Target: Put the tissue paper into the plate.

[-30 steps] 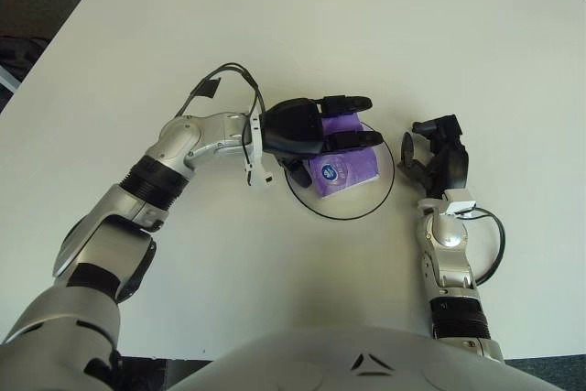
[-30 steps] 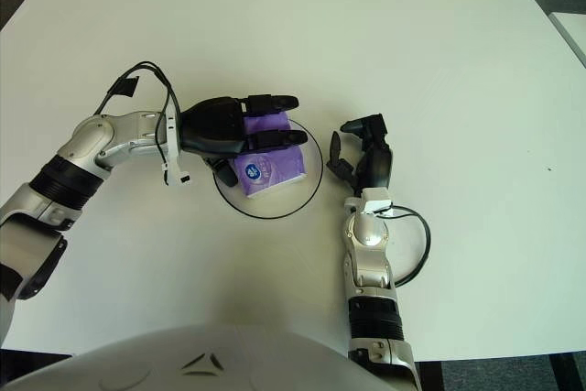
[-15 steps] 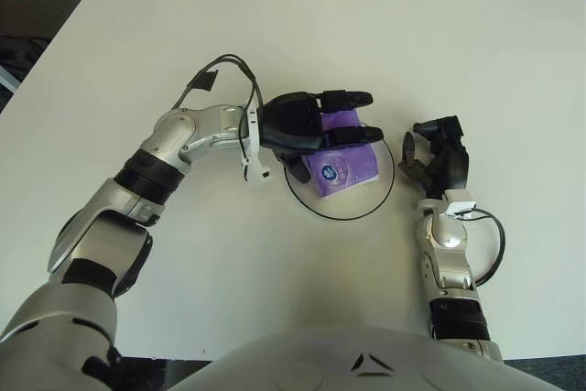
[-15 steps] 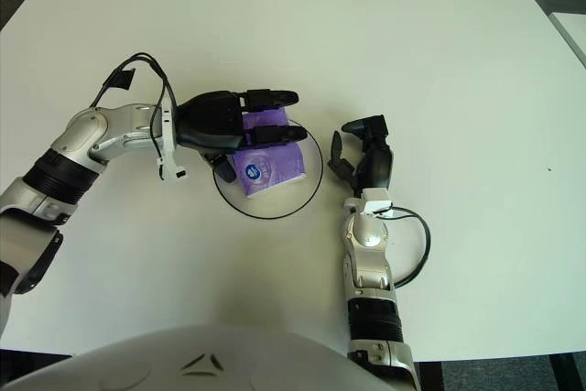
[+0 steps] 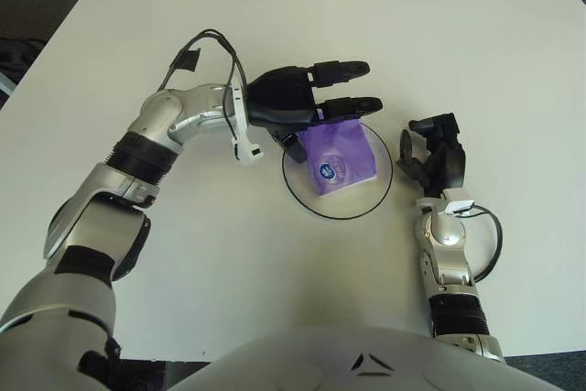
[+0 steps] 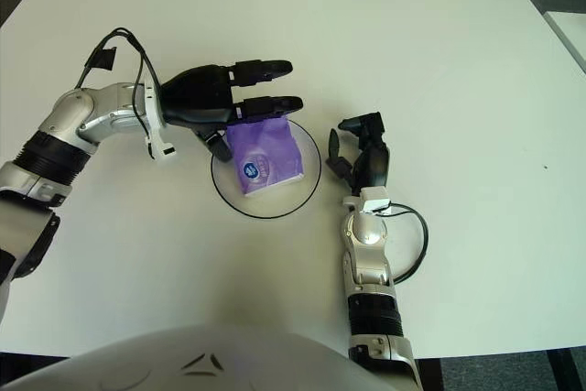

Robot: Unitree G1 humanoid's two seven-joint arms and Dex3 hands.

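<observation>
A purple tissue pack [image 5: 340, 158] with a round white and blue label lies inside the plate [image 5: 377, 196], a white dish with a dark rim at the middle of the table. My left hand [image 5: 320, 100] hovers over the plate's far left edge with its black fingers spread, and nothing is held. The pack's upper edge sits just under those fingers. My right hand [image 5: 432, 151] shows just to the right of the plate, fingers relaxed and holding nothing.
The white table [image 5: 494, 70] stretches wide around the plate. Loose black cables loop off my left wrist [image 5: 206, 43] and beside my right forearm [image 5: 485, 235]. Dark floor lies beyond the table's far edge.
My left hand was already open and has lifted up a little from the tissue pack. The pack still lies flat in the plate. The right hand has stayed put.
</observation>
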